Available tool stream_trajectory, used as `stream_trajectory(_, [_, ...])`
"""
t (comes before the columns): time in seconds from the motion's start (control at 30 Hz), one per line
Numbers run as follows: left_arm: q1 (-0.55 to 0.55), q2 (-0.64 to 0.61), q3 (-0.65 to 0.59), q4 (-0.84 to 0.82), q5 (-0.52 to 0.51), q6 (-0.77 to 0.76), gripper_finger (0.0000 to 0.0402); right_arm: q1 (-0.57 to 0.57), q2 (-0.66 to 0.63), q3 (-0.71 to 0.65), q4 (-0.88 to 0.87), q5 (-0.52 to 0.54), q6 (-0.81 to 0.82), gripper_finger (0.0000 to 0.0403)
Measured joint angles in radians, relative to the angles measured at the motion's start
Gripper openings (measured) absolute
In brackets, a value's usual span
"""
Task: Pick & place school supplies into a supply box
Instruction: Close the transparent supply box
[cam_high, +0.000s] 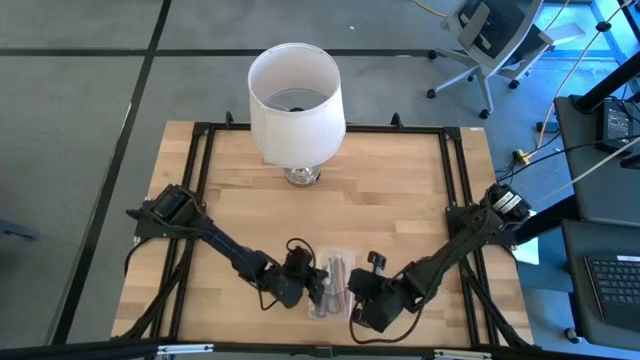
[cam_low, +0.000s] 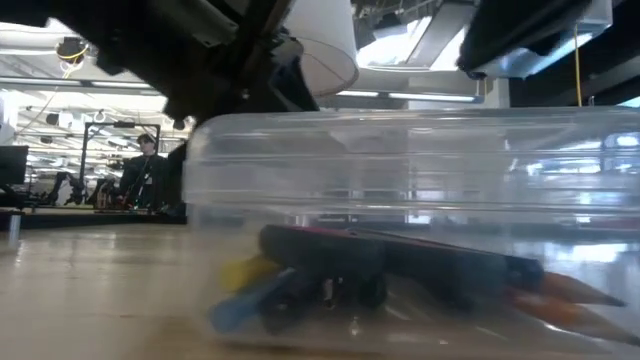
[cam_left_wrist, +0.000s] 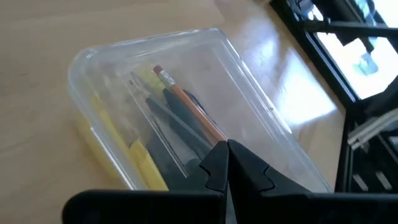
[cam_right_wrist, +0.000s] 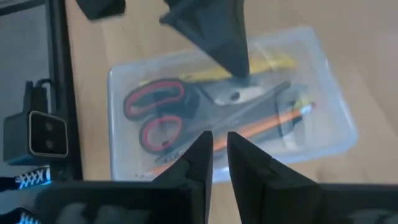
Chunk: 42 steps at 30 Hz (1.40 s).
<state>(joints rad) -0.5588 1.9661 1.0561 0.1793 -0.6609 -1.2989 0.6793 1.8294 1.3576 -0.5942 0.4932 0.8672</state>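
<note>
Wooden table (cam_high: 390, 200) holds unlabelled supply box (cam_high: 333, 285) of pencils (cam_left_wrist: 189, 112).

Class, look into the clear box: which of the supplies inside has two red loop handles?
The scissors. They alone have two red-rimmed loop handles; the other supplies in the supply box, such as the orange pencil, are thin straight sticks.
</note>
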Motion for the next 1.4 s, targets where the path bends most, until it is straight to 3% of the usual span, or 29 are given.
stream_trajectory(0.23, [-0.038,0.004,-0.003,-0.015,-0.124,-0.09,0.0002,-0.042,0.0,0.0,0.111,-0.091,-0.192,0.0058])
stream_trajectory(0.63, [-0.035,0.004,-0.005,0.008,-0.189,-0.068,0.0001,-0.085,0.001,0.0,0.157,-0.067,-0.296,0.0153])
stream_trajectory(1.0, [-0.038,0.002,-0.004,0.139,-0.191,0.042,0.0003,-0.101,0.107,-0.001,0.191,-0.022,-0.403,0.0158])
stream_trajectory(1.4, [-0.05,-0.01,-0.002,0.153,-0.19,0.074,0.0002,-0.177,0.146,0.001,0.18,-0.155,-0.41,0.0158])
